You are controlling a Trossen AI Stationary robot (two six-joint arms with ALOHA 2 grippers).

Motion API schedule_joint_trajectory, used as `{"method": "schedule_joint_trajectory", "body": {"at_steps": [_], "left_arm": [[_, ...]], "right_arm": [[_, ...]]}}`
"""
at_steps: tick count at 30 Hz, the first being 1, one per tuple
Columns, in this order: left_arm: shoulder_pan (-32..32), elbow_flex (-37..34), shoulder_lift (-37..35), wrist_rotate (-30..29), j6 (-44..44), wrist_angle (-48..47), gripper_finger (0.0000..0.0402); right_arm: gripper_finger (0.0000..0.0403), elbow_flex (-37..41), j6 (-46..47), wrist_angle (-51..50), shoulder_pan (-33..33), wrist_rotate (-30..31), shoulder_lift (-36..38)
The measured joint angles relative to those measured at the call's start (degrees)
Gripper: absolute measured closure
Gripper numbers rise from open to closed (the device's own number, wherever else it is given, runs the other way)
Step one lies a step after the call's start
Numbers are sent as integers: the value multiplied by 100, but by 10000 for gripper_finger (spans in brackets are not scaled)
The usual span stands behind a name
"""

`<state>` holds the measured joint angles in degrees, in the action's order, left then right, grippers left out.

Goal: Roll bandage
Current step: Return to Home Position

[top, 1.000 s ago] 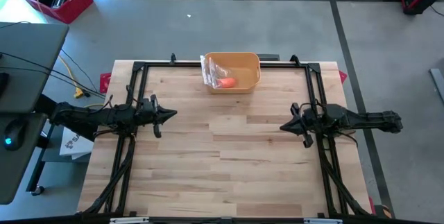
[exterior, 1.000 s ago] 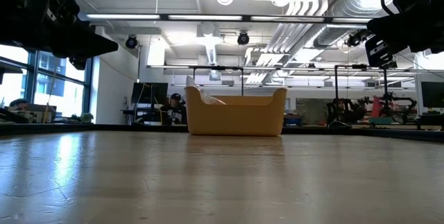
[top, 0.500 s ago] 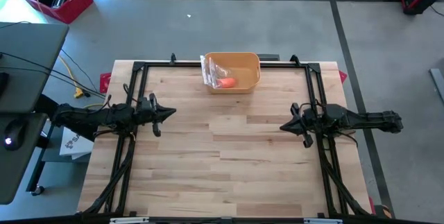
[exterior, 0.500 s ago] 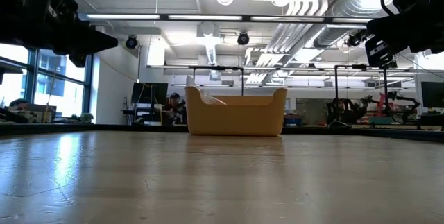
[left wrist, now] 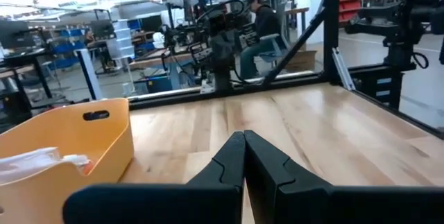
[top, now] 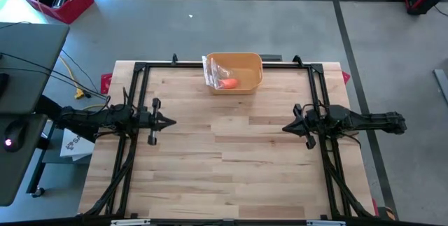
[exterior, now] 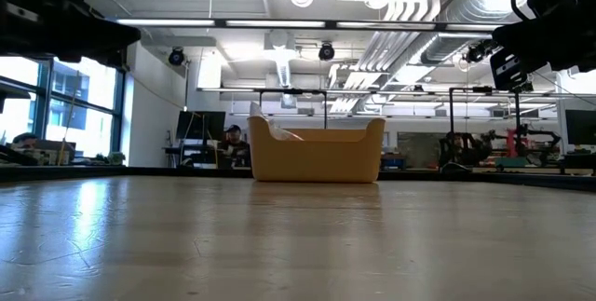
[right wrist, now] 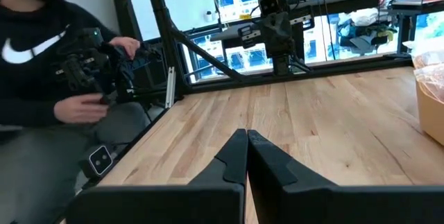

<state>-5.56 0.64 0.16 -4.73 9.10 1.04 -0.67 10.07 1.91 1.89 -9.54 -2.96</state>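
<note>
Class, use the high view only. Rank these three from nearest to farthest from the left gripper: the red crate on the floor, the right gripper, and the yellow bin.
1. yellow bin, at the middle of the table's far edge, nearest the left gripper.
2. right gripper, straight across the table on the opposite side.
3. red crate, on the floor past the table's far left corner.

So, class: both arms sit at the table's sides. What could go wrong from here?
The zip bag pokes over the yellow bin's rim, so it might slip out. The bin sits at the table's far edge; a nudge could tip it off. A person sits close beside the table, possibly within an arm's swing.
</note>
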Motion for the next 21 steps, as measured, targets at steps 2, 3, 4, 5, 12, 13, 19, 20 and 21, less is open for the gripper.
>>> {"method": "schedule_joint_trajectory", "body": {"at_steps": [2, 3, 4, 5, 12, 13, 19, 20, 21], "left_arm": [[-11, 0, 4, -29, 2, 0, 401], [-13, 0, 2, -39, 4, 2, 401], [-13, 0, 2, -41, 3, 2, 401], [-13, 0, 4, -44, 0, 2, 401], [-2, 0, 4, -48, 4, 4, 401], [-2, 0, 2, -50, 2, 4, 401], [-2, 0, 2, -52, 0, 6, 401], [-2, 0, 3, -52, 3, 7, 401], [-2, 0, 5, -54, 2, 7, 401]], "right_arm": [[403, 0, 8, 0, 0, 0, -2], [403, 0, 15, 0, 0, 0, -2], [403, 0, 9, 0, 1, 0, -2], [403, 0, 0, 0, 0, 0, -2], [403, 0, 3, 0, 0, 0, -2], [403, 0, 14, 0, 0, 0, -2], [403, 0, 13, -2, 0, 0, -2], [403, 0, 6, 0, 0, 0, -2], [403, 0, 0, 0, 0, 0, -2]]}}
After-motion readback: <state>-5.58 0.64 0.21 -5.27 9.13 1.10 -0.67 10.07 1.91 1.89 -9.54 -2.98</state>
